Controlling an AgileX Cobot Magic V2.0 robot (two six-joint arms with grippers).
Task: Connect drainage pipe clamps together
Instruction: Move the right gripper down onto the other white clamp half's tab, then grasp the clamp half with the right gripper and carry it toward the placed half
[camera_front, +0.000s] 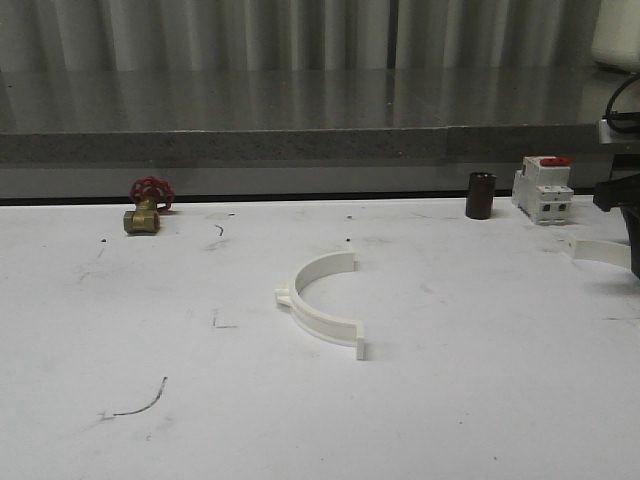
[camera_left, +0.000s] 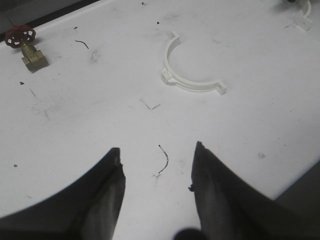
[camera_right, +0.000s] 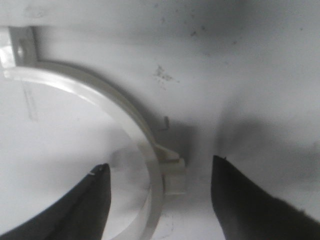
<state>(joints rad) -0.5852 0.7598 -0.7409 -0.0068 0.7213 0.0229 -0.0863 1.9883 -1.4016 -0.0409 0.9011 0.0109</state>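
The right gripper (camera_right: 159, 172) has its two dark, tapered fingers spread apart, one on each side of a white plastic half-ring clamp (camera_right: 145, 145) — the smooth curved band and its blocky side nub sit in the gap between them, and whether either finger touches it cannot be told. This clamp lies near the bench's right edge, its flat end tab carrying a small hole. The left gripper (camera_left: 157, 167) is also open, its dull black fingers hanging over bare, scuffed white bench top (camera_front: 450, 400) marked with thin dark scribbles. The second clamp (camera_front: 325, 300) lies flat near the bench's middle, well apart from the first. Toward the far edge stand a brass valve (camera_front: 143, 216) with a red handwheel — at the left — and, at the right, a dark cylinder (camera_front: 481, 194) beside a boxy white breaker (camera_front: 543, 190) with a red top.
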